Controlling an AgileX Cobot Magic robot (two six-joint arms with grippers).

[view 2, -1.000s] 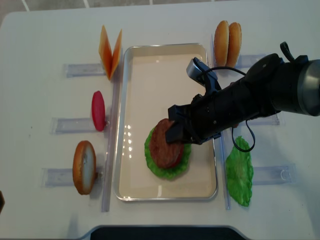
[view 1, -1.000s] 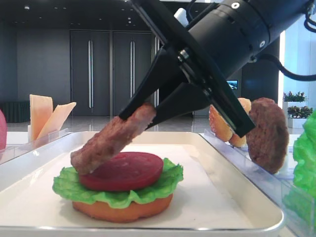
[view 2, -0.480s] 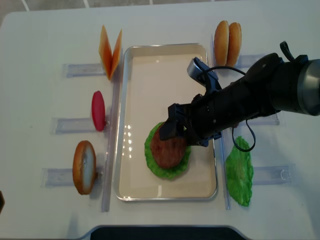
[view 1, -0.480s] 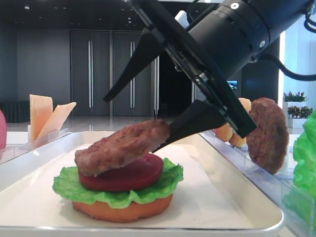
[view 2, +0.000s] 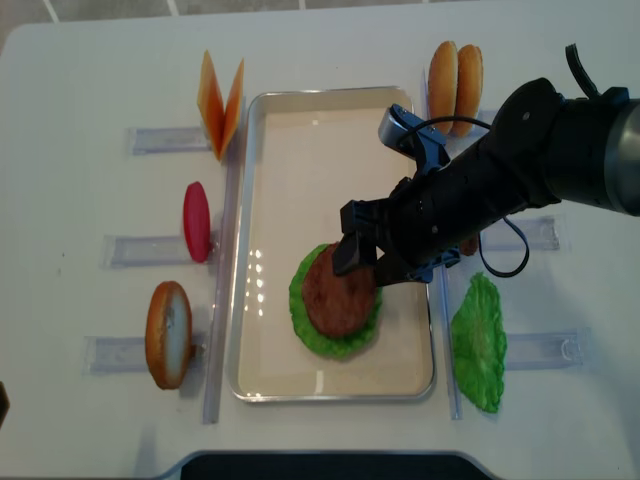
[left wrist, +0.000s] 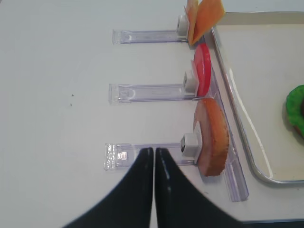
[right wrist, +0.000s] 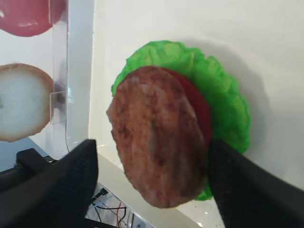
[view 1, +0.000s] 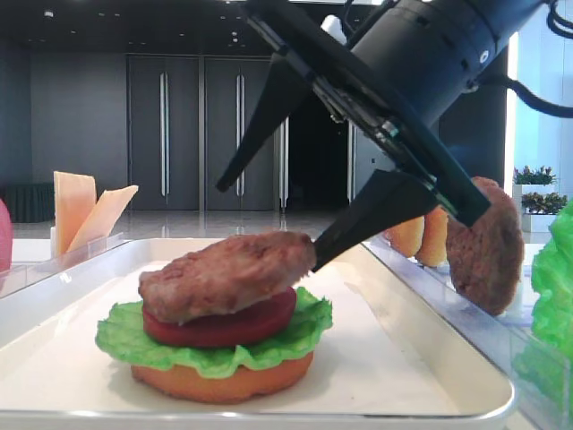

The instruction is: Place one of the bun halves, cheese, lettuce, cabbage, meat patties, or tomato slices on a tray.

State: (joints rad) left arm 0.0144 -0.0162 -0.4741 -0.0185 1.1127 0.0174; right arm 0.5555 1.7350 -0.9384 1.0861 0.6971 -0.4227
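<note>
The right pincer (view 1: 309, 210) hangs over the tray (view 2: 270, 380), jaws spread wide and gripping nothing. The lower finger's tip (view 1: 324, 253) sits at the patty's raised edge; whether they touch is hard to tell. The patty (view 1: 224, 273) lies tilted atop the stack: tomato (view 1: 242, 324), lettuce (view 1: 295, 339), bun half (view 1: 224, 381), in the tray's near part. From above, the patty (view 2: 336, 292) hides the tomato and bun.

The right arm (view 2: 520, 170) blocks most of the spare patty (view 1: 488, 246) in its rack. Beyond stand two buns (view 2: 455, 72); a second lettuce leaf (view 2: 478, 345) is just right of the tray.

The left pincer (left wrist: 153, 185) is closed and empty over the bare tabletop (left wrist: 57, 95). Before it stand a bun (left wrist: 213, 137), a tomato slice (left wrist: 203, 76) and cheese (left wrist: 202, 16) in clear racks (left wrist: 142, 91).
</note>
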